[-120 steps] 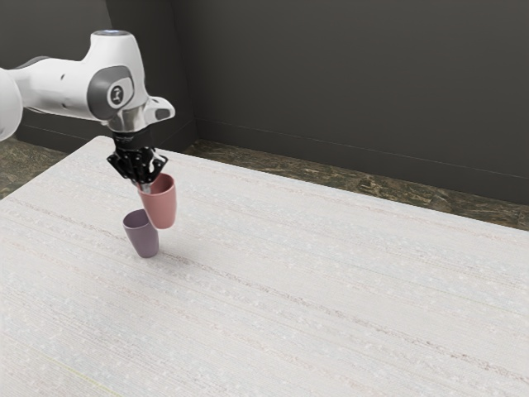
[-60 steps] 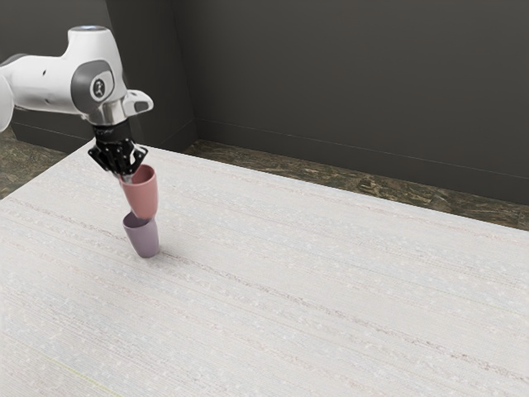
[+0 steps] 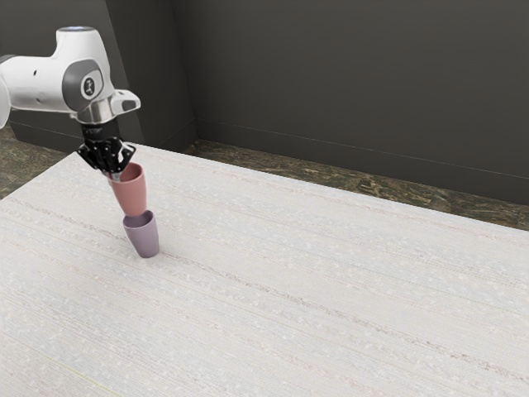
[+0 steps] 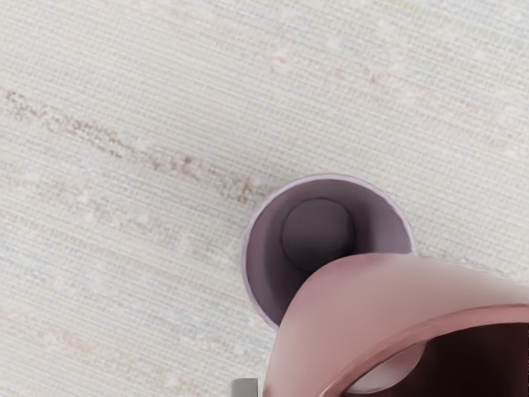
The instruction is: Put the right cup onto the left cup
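My gripper (image 3: 114, 174) is up at the exterior view's left, shut on the wall of the pink cup (image 3: 131, 194) near its rim. That cup hangs upright with a slight tilt, its base close above the rim of the purple cup (image 3: 144, 237), shifted toward the exterior view's left. The purple cup stands mouth up on the table. In the wrist view the gripper (image 4: 318, 383) has one fingertip outside the pink cup (image 4: 372, 298) and one inside its mouth. The pink cup hides part of the purple cup (image 4: 268, 256), whose inside looks bare where visible.
The pale, streaked table (image 3: 314, 273) stretches around the purple cup and far toward the exterior view's right. Beyond its back edge lie a dark mottled floor (image 3: 364, 179) and a dark wall (image 3: 347, 83).
My hand has carried the pink cup toward the exterior view's left, from beside and above the purple cup's right part to past its middle. The purple cup has stayed put.
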